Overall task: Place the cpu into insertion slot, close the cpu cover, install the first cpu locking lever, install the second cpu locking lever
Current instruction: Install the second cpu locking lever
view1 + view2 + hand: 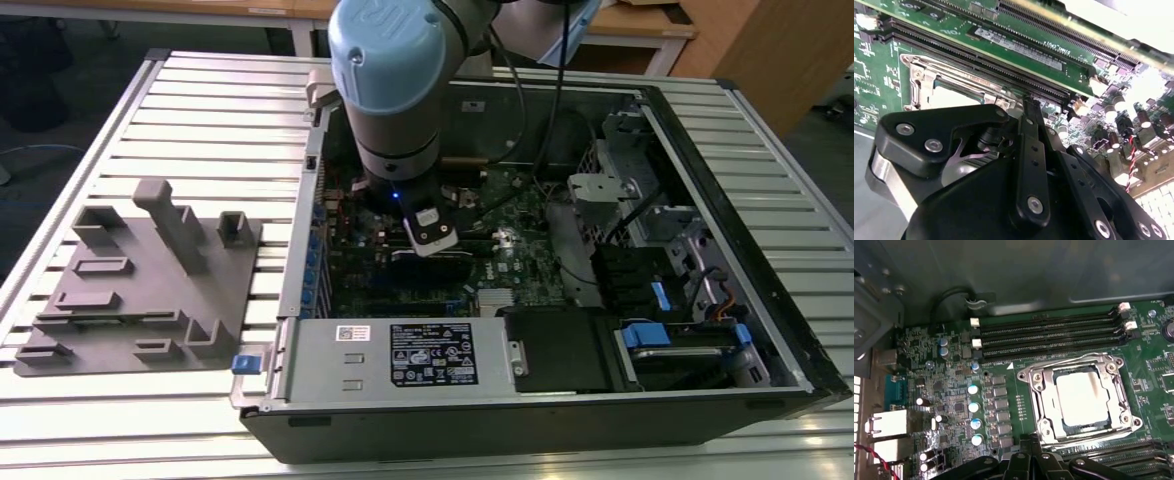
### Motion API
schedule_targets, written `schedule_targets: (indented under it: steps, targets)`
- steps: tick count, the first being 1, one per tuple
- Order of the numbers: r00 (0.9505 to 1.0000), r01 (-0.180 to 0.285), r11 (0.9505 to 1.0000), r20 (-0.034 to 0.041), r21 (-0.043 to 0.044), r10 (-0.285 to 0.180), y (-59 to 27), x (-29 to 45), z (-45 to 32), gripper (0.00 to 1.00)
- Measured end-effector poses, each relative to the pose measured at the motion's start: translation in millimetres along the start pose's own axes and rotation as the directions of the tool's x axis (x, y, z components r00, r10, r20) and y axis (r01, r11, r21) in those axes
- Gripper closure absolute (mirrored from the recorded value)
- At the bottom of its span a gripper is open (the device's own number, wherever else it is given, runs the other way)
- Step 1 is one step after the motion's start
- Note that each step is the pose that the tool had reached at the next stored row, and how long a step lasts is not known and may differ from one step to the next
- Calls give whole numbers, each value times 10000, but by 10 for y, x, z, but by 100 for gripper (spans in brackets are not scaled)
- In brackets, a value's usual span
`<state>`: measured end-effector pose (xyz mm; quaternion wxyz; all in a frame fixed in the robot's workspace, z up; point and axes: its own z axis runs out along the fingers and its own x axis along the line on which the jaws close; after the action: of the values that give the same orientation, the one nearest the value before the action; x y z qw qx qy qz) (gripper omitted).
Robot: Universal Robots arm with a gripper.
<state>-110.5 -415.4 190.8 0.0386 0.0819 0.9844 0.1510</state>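
Ribbed pale metal counter (160,110) carries an open black computer case (747,330) lying on its side, with a grey moulded fixture block (147,280) beside it towards the exterior view's left. One blue-and-grey robot arm (394,90) reaches down into the case over the green circuit board (954,390).

In the first wrist view, the single square silvery-grey cpu (1081,399) already sits in the silver-rimmed insertion slot (1036,390), and the thin silvery cpu cover (1115,390) appears to lie closed around it, its window showing the chip's top. Four long black memory slots (1049,337) run parallel to one edge of the socket.

The black tool (1031,460) hangs just beside the socket's near edge, at the corner. Its jaws are shut. It appears to hold nothing.
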Motion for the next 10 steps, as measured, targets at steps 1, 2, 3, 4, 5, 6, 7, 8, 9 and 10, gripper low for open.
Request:
schedule_targets:
  steps: [1, 2, 3, 4, 5, 6, 7, 8, 9, 10]
  targets:
    - [10000, -7, 10000, -14, -29, 7, 0, 0, -1, 89]
    - [10000, -12, 10000, -25, -67, 12, -1, 0, 0, 89]
    - [10000, -18, 9999, -34, -113, 17, -1, 0, 0, 89]
    - [10000, -23, 9999, -42, -162, 23, -1, 0, -1, 89]
    - [10000, -29, 9998, -51, -217, 28, -1, 0, -1, 89]
    - [10000, -34, 9996, -59, -268, 32, -2, 0, 0, 89]
    - [10000, -39, 9995, -65, -312, 37, -3, 0, 1, 89]
    - [10000, -43, 9994, -71, -348, 41, -4, 0, 1, 89]
    - [10000, -47, 9993, -76, -374, 44, -4, 0, 0, 89]
    - [10000, -48, 9992, -79, -392, 45, -4, 0, 0, 89]
